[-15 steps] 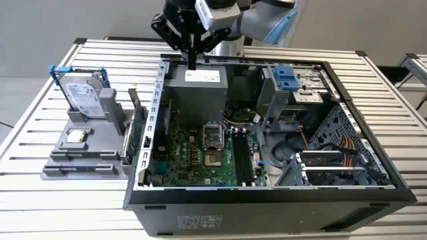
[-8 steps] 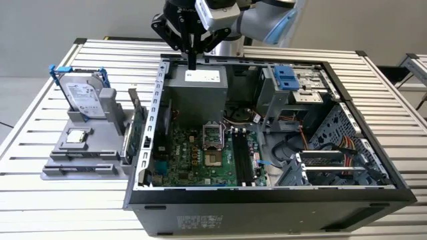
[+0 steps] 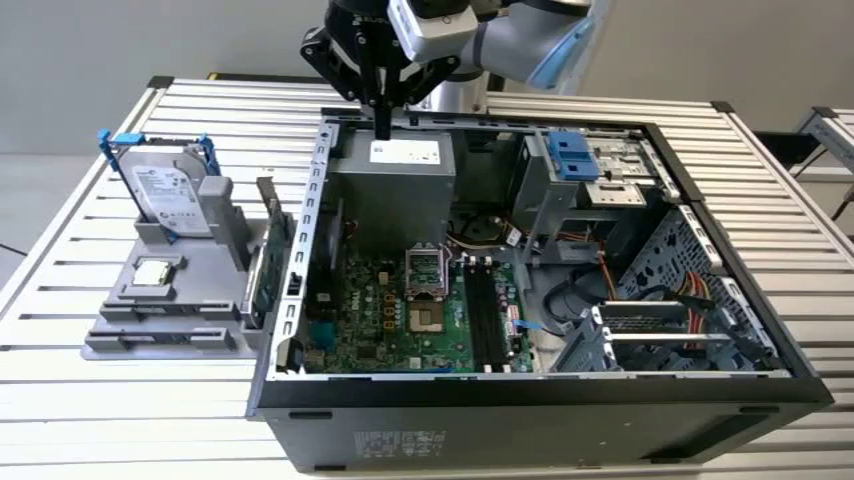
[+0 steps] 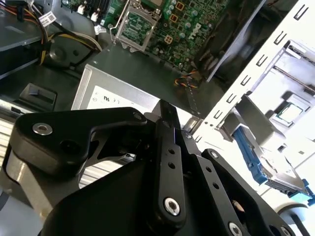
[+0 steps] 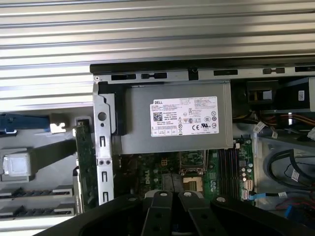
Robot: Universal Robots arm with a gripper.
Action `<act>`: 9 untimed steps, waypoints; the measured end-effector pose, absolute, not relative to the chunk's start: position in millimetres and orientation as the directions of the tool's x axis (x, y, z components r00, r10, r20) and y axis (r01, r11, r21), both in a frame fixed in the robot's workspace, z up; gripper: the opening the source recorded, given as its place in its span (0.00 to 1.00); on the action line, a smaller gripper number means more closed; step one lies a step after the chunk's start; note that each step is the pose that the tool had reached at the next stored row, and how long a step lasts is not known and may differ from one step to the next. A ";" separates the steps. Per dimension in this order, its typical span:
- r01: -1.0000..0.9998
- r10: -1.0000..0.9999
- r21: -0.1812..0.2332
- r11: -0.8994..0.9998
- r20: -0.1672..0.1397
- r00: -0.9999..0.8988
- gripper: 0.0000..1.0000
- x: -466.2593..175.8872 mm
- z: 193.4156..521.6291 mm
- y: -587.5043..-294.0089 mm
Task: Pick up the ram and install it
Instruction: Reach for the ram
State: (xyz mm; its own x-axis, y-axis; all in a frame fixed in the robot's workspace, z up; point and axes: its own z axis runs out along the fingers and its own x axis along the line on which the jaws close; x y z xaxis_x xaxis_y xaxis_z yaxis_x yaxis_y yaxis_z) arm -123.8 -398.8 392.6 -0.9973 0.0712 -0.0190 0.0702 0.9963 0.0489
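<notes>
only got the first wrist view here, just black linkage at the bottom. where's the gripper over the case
Observer: In the exterior view the gripper hangs above the power supply, at its edge by the case rim.
Operator: holding anything
Observer: Its fingers are shut together, nothing hanging between them.
Operator: slots free
Observer: The long black memory slots beside the processor socket look empty.

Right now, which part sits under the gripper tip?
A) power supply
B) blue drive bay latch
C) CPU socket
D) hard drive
A: in the exterior view the gripper hangs just over the grey, labelled power supply, well apart from the hard drive.
</notes>
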 end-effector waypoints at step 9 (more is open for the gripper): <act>0.070 0.071 0.049 0.996 -0.019 -0.997 0.00 -131.8 392.6 -398.1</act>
State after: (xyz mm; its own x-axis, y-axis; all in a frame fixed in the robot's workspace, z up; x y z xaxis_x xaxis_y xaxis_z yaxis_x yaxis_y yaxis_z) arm -131.8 -398.1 392.6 -0.9973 0.0712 -0.0190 0.0702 0.9963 0.0489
